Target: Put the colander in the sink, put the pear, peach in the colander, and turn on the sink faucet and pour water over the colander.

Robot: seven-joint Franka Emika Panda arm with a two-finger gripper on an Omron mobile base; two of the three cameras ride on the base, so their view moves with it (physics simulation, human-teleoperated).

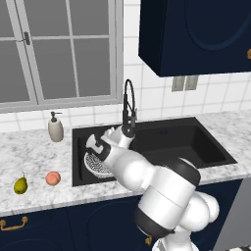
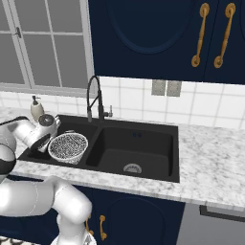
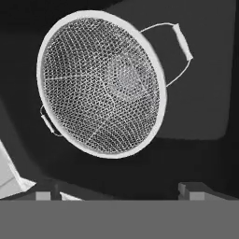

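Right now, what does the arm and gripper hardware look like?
A glossy white arm built of rounded, bulbous segments with dark grey to black bands at the joints. The white hand carries a two-finger gripper; its two small fingertips look blocky, grey and dark. No cables, markings or labels are visible.
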